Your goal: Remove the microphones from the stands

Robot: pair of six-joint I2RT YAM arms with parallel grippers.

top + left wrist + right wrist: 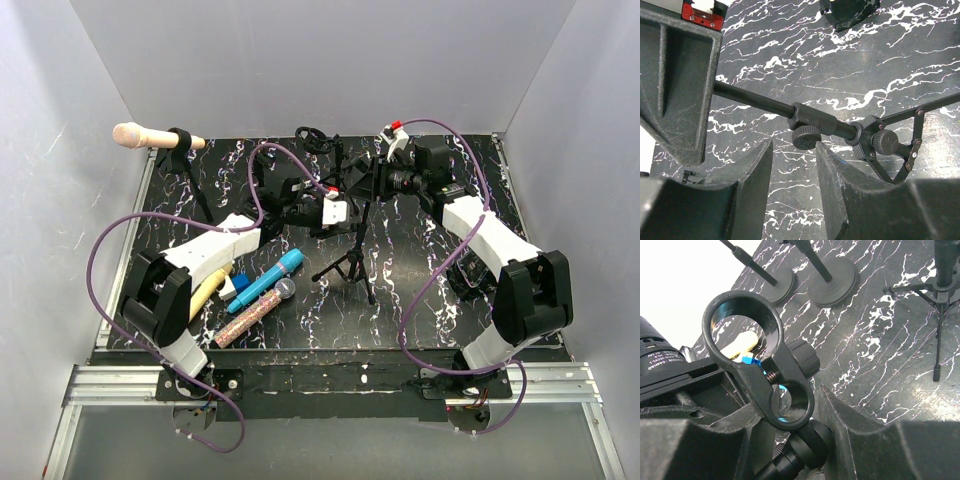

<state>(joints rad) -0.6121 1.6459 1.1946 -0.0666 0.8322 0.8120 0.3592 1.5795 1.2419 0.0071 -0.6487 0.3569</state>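
Far left: mic [138,135] sits in the clip [180,138] of its stand [195,190]. Its head sticks out left past the table [420,310] edge. It's well apart from both my grippers.

Near left, loose on the table: cream mic [207,291], glitter mic [250,315], blue mic [266,279], lying close together at an angle.

Middle: my left gripper [795,150] is part open, with fingertips just short of a black pole [752,99], right at its collar [825,122]. The collar's knob [806,136] sits in the gap. I can't tell whether the pads actually clamp it. Leg struts [912,145] hinge off the pole just beside the collar. A tripod [350,262] stands mid-table, just on the near side of where my two grippers meet.

Right: my right gripper [785,402] is part open and looks closed on a black figure-eight clamp [752,375]. The clamp's lower loop is between my fingers. Its upper ring [710,315] is empty and stands clear of them. There's a thumbscrew [802,357] on the clamp's side. Two round bases [835,282] sit on the table beyond it.
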